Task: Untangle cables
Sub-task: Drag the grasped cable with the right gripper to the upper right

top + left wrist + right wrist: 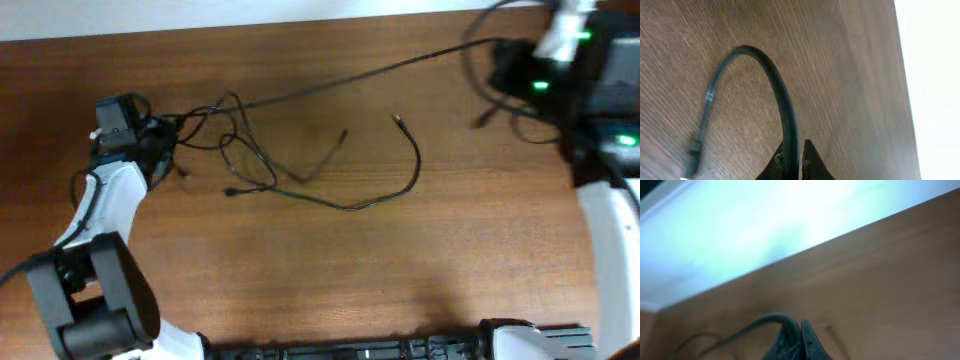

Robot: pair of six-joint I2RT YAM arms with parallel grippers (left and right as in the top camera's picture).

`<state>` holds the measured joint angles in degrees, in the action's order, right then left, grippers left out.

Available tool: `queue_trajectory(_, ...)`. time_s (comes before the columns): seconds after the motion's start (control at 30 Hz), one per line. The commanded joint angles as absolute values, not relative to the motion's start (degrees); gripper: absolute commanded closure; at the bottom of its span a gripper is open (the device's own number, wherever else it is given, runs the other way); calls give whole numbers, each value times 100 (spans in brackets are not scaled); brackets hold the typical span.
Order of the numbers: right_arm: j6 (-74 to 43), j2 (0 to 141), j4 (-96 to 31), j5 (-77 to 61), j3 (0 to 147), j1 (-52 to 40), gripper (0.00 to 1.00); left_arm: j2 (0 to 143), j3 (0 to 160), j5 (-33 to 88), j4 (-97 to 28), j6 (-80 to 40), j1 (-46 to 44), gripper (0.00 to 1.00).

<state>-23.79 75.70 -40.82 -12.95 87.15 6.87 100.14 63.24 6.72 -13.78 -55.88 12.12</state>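
Left claw (793, 161) clamps one cable (784, 100); right claw (798, 342) clamps another; cables (350, 207) lie tangled between.

robotics lab setup, wood-grain table (330, 280), white robot arms (105, 195) based at its near edge, glowing green lights (541, 86)

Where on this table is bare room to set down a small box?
Free: the wide front strip of the table, below the curved cable, and the back strip behind the stretched cable. Crowded: the cable knot beside the left claw.
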Motion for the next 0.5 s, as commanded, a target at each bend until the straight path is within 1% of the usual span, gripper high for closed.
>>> queue_trajectory(0.0,-2119,7196,-3964,-676,8986,1761,96,9922,6316,526,-1525,-5520,1664,100)
queue_trajectory(0.07,-1968,7199,-3909,-676,9002,2477,96,9922,6316,510,-1562,-5518,1669,100)
queue_trajectory(0.1,-1970,7199,-3879,-679,9002,2871,96,9924,6316,513,-1577,-5520,1667,92)
queue_trajectory(0.13,-1973,7199,-3883,-683,9002,3068,96,9924,6316,545,-1623,-5522,1667,69)
queue_trajectory(0.17,-1973,7199,-3916,-683,9002,3232,96,9922,6316,676,-1645,-5520,1667,41)
queue_trajectory(0.2,-1973,7199,-4014,-681,9002,3315,96,9924,6316,1013,-1706,-5518,1667,19)
queue_trajectory(0.23,-1973,7199,-4082,-681,9002,3310,96,9924,6316,1323,-1717,-5339,1667,12)
queue_trajectory(0.27,-1973,7223,-4202,-705,9002,3301,94,9924,6316,1881,-1710,-4890,1667,6)
queue_trajectory(0.3,-1975,7240,-4289,-729,9002,3301,91,9924,6316,2102,-1708,-4626,1667,5)
queue_trajectory(0.37,-1970,7308,-4619,-1004,9002,3297,77,9922,6316,2443,-1710,-3981,1667,5)
queue_trajectory(0.4,-1973,7363,-4814,-1015,9002,3297,69,9924,6316,2469,-1747,-3889,1667,5)
queue_trajectory(0.43,-1970,7435,-5026,-1120,9002,3295,59,9924,6316,2467,-1754,-3889,1667,4)
queue_trajectory(0.47,-1968,7590,-5367,-1391,8997,3183,39,9924,6316,2456,-1752,-3892,1667,1)
